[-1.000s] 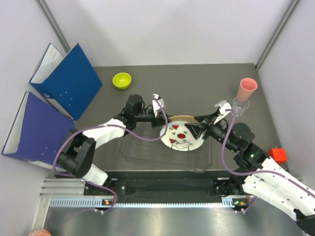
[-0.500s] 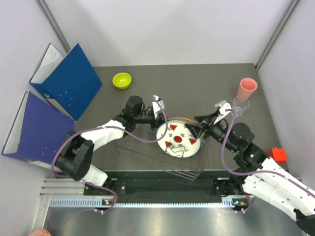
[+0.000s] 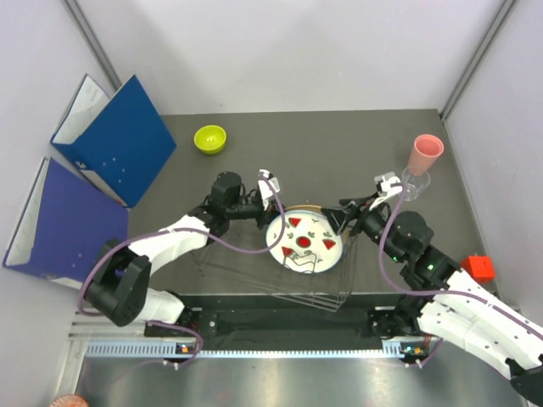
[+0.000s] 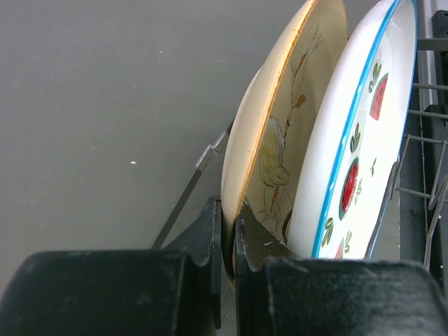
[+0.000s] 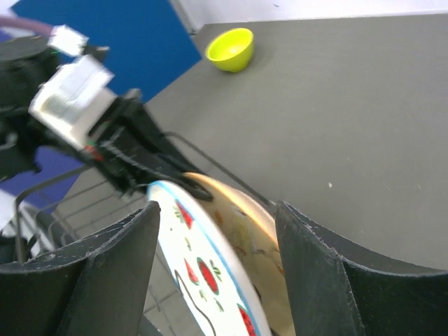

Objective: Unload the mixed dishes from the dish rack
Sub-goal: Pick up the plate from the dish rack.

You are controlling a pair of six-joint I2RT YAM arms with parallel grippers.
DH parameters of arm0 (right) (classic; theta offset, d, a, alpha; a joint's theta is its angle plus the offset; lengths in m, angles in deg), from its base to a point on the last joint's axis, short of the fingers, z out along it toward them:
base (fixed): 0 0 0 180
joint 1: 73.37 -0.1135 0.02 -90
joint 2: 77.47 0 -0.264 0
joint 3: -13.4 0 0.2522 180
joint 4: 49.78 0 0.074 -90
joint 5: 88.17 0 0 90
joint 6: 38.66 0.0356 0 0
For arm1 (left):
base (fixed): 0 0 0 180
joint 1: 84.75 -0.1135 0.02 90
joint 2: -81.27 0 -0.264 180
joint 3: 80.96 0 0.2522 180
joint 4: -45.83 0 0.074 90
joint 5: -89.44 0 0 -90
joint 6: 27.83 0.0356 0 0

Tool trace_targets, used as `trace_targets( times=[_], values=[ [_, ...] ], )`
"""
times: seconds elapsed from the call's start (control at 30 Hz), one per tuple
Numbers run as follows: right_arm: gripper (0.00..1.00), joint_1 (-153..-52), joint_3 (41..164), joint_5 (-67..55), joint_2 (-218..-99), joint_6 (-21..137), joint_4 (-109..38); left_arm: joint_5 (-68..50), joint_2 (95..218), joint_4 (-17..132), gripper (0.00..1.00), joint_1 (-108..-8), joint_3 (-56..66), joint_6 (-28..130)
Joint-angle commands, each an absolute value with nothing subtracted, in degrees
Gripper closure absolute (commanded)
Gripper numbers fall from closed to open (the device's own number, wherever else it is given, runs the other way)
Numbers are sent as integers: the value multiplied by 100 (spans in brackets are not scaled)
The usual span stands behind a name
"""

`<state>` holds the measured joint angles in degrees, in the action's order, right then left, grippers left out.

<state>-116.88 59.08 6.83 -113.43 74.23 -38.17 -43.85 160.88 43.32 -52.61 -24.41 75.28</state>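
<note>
Dish rack — a black wire basket at the near middle of the counter — with two plates standing on edge between its dividers. A tan plate stands behind and a white plate with red watermelon marks just in front. Whether they touch cannot be told.

The green bowl sits on the counter, well apart at far left. The pink cup and glass tumbler stand together at far right, the cup apparently resting in the tumbler.

Left pincer: nearly closed, one finger on each face of the tan plate's rim, pinching it. Right pincer: wide open, holding nothing, with both plates' upper edges lying in the gap between its fingers.

Step in hand, as judged: removal of the plates, the last dishes in the rack. The tan plate is gripped but not yet clear of the wires.

The next move calls for a straight lift along the divider slot — any twist could scrape the white plate or tug the light rack along. The right pincer would need to close on the white plate alone.
</note>
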Motion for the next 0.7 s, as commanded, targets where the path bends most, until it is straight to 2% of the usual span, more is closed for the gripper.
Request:
trace_targets(
  times=[0.0,0.23,0.43,0.67],
  values=[
    [32,-11758,5845,1745,-11289,8121,-3823,-4153,15466,3657,100,-5206,-2588,6947],
    [30,-11758,6222,3372,-11727,9438,-1883,-3669,15228,3349,100,-5091,-2914,6956],
    [27,-11758,6539,3137,-12369,10396,-634,-3511,15237,3296,100,-5012,-2923,7008],
    [32,-11872,6153,3075,-11808,10882,-271,-3352,15202,3226,100,-4933,-2993,7043]
  ],
)
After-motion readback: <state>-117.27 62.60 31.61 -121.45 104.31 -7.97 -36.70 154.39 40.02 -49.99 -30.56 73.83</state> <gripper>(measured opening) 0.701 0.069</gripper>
